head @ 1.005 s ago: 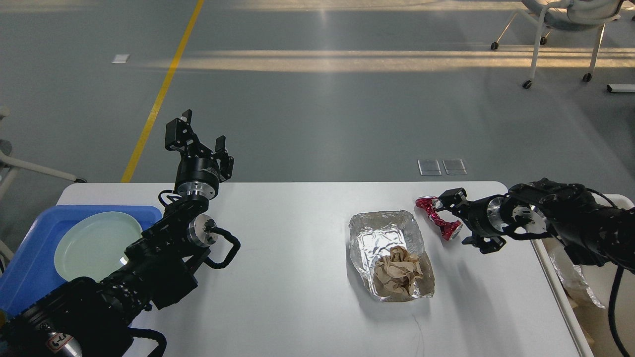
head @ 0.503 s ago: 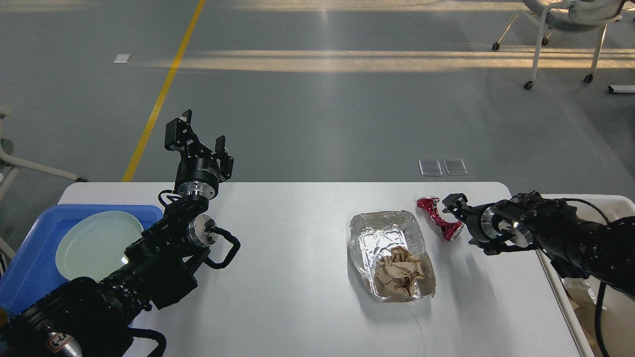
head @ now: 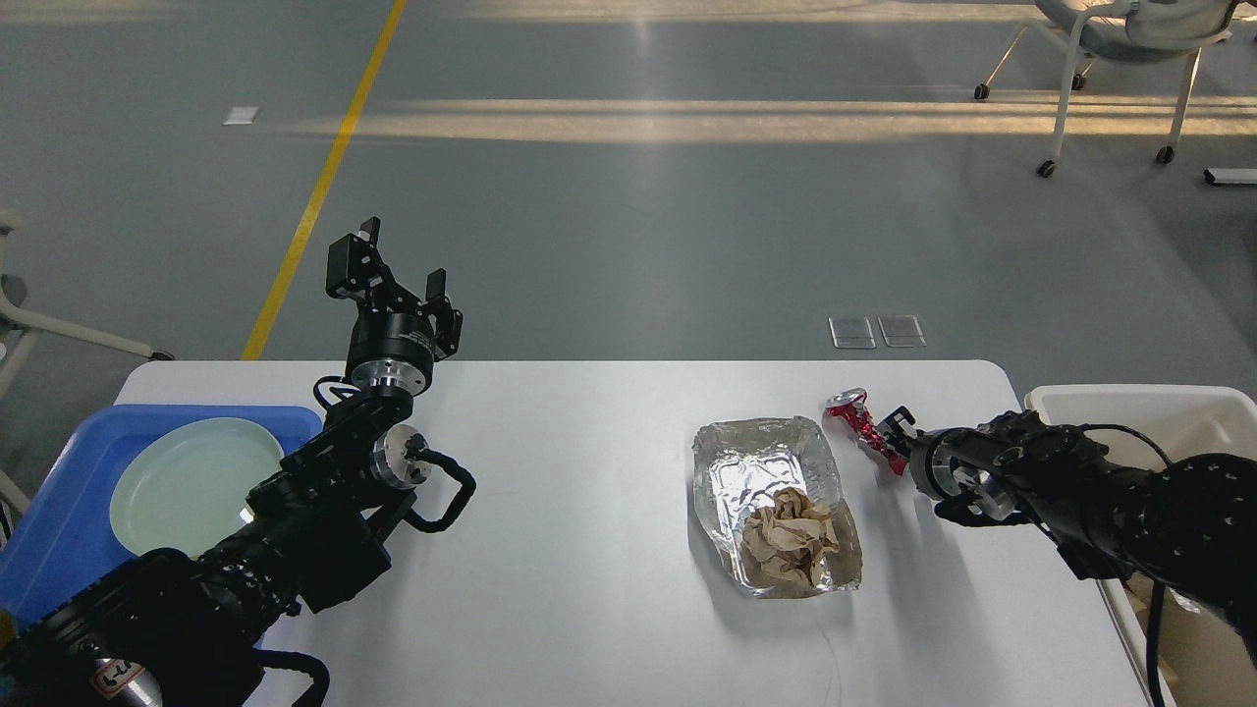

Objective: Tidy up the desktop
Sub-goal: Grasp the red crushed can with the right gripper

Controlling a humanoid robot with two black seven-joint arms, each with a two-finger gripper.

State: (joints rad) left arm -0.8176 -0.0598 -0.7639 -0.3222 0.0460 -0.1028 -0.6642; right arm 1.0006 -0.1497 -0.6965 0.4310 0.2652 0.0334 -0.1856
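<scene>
The desktop [head: 589,550] is a large white table. A crushed red can [head: 852,416] lies near its far right edge, its silver top end tipped up. My right gripper [head: 896,444] comes in from the right and is closed around the can's near end, which it hides. A crumpled foil tray [head: 761,462] sits just left of the can and holds a ball of brown paper [head: 789,535]. My left gripper [head: 398,273] is open and empty, raised over the table's far left edge.
A blue tray [head: 54,530] with a pale green plate [head: 187,481] sits at the left edge, partly behind my left arm. An off-white bin [head: 1129,401] stands beside the table's right edge. A wheeled chair [head: 1110,59] stands far back right.
My right gripper has slid down and left along the can and closed on its near end. The can's far end has tipped up. The left arm has not moved.
</scene>
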